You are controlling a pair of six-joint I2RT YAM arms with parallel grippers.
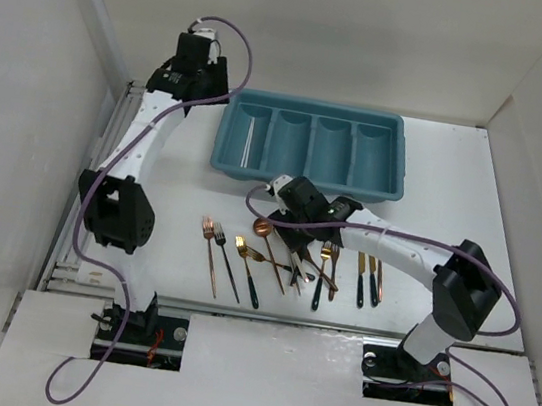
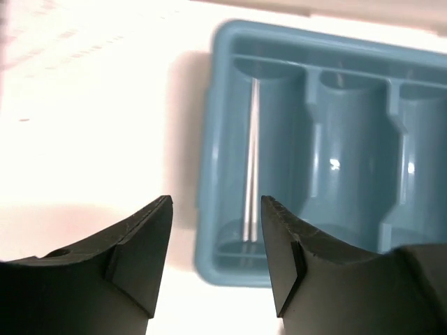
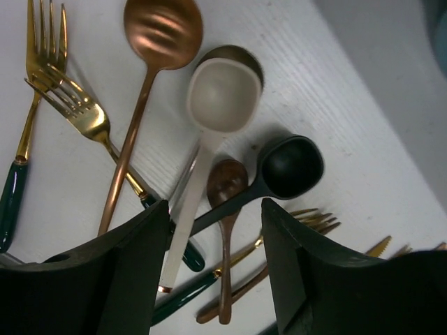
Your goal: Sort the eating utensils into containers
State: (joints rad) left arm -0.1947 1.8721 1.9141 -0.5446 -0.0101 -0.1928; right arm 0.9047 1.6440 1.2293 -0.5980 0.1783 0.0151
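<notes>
The teal tray (image 1: pixel 317 105) lies on the white table (image 1: pixel 456 179) with its four long compartments side by side, and every place here is given from this tray. In the compartment at its left end lie two thin pale utensils (image 2: pixel 250 160), stretched along the compartment; what kind they are I cannot tell. The left gripper (image 2: pixel 216 204) hangs just beside the tray's left end, above the table, its two fingers spread wide and nothing between them. The other eating utensils (image 1: pixel 288 261) lie on the table on the near side of the tray, toward the arm bases, in a loose row with a crossed heap in its middle. The right gripper (image 3: pixel 215 204) is above this heap, near the tray's front wall, its fingers wide apart too and gripping nothing; whether the fingertips touch the table I cannot tell. The handles of the white spoon (image 3: pixel 223 94) and the black spoon (image 3: pixel 290 166) run in below the gap between these fingers, with the small brown spoon (image 3: pixel 227 181) lying between the two. Beside the white spoon lies a copper spoon (image 3: pixel 162 28), and its handle crosses the handle of a gold fork (image 3: pixel 77 112). A copper fork (image 1: pixel 210 245) ends the row below the tray's left end, and two gold pieces with dark handles (image 1: pixel 369 277) lie side by side below the tray's right end
</notes>
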